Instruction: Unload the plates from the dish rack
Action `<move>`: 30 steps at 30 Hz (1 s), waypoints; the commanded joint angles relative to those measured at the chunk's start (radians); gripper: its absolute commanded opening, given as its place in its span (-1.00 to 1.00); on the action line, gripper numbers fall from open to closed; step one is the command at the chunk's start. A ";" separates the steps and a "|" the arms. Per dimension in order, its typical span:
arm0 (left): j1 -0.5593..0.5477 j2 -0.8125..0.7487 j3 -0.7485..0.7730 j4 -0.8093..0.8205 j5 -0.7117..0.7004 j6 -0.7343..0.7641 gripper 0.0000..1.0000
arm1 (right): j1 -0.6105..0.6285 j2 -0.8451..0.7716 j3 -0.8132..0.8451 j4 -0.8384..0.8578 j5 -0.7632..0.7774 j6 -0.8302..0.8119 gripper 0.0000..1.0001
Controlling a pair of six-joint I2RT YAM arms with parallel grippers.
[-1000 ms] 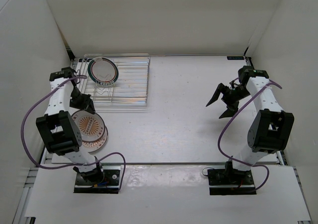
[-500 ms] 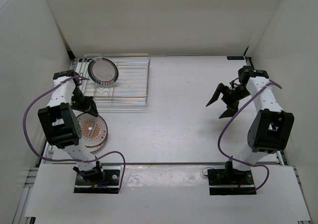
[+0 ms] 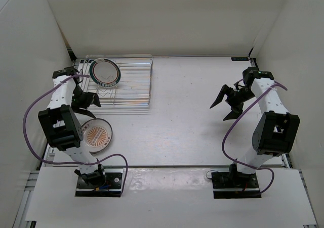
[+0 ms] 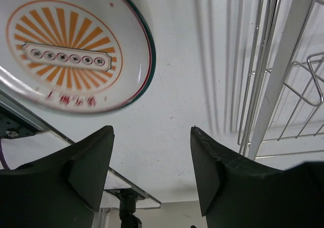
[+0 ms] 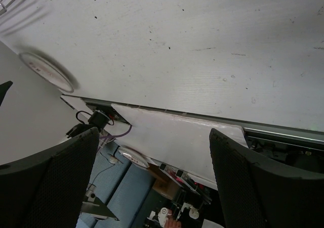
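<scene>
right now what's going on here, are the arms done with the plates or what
Not done, it's half finished. The sunburst plate lies flat on the table, out of the dish rack. The ringed plate stands upright in the rack, not yet unloaded. The left tool is open and empty, between the sunburst plate and the rack. The right tool hangs open over the right side of the table, holding nothing.

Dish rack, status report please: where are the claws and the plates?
Both open: left claw beside dish rack, right claw far right. Flat on table: sunburst plate. Upright in rack: ringed plate. Nothing blocking.
</scene>
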 commanded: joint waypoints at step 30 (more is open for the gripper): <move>-0.032 0.280 0.466 0.636 0.437 -0.319 1.00 | -0.006 -0.019 0.001 -0.004 -0.005 -0.012 0.81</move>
